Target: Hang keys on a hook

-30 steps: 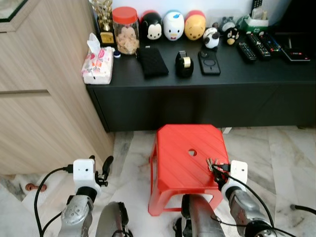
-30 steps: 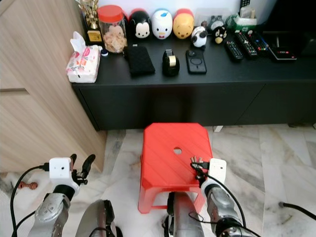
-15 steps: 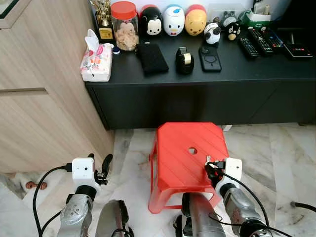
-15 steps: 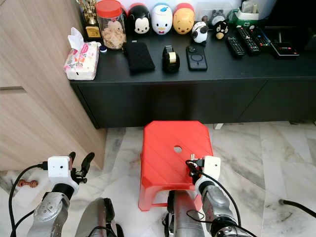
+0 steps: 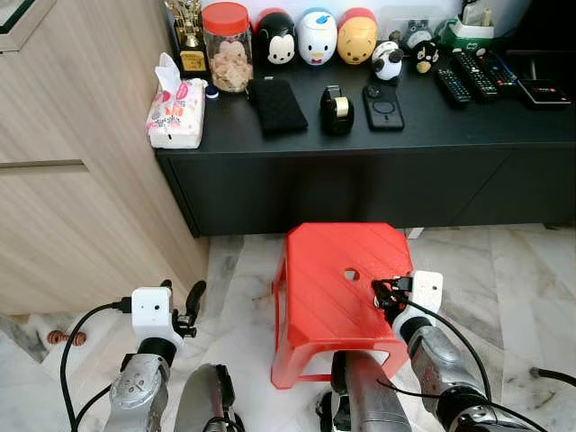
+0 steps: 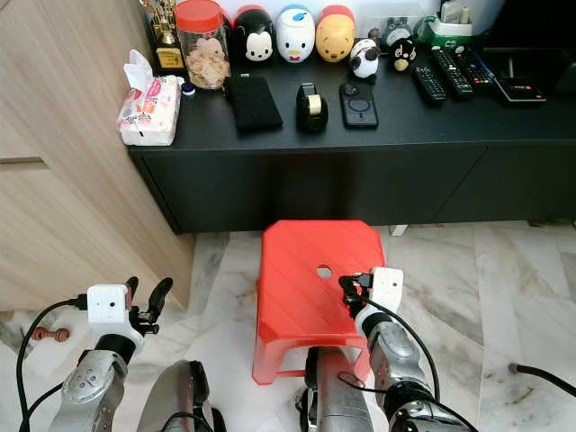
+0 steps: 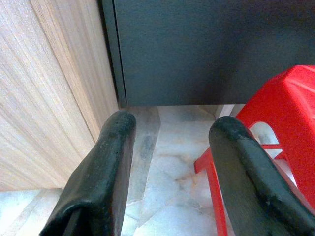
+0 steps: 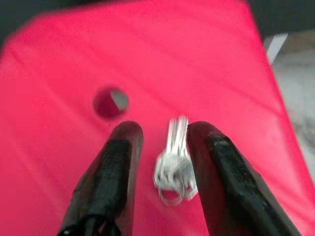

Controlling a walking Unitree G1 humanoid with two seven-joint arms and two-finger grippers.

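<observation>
A small bunch of silver keys [image 8: 174, 164] lies on the top of a red plastic stool [image 5: 328, 261], near its right edge and close to the stool's round hole [image 8: 110, 102]. My right gripper [image 5: 383, 292] hovers low over that spot. In the right wrist view its two black fingers [image 8: 118, 162] stand apart with the keys between them, nearer one finger, and the picture is blurred. My left gripper [image 5: 181, 293] hangs open at the lower left, above the marble floor beside the stool, with nothing between its fingers [image 7: 113, 147].
A low black cabinet [image 5: 360, 175] stands behind the stool, bearing a tissue pack [image 5: 177, 117], a jar [image 5: 227, 45], figurines, a tape dispenser, a phone and remotes. A wooden cupboard [image 5: 72, 198] fills the left. A black cable [image 5: 551, 374] lies on the floor at the right.
My right gripper has moved forward over the stool top, so the keys now sit between its fingers instead of ahead of them. The head camera tilted slightly. The left arm has stayed put.
</observation>
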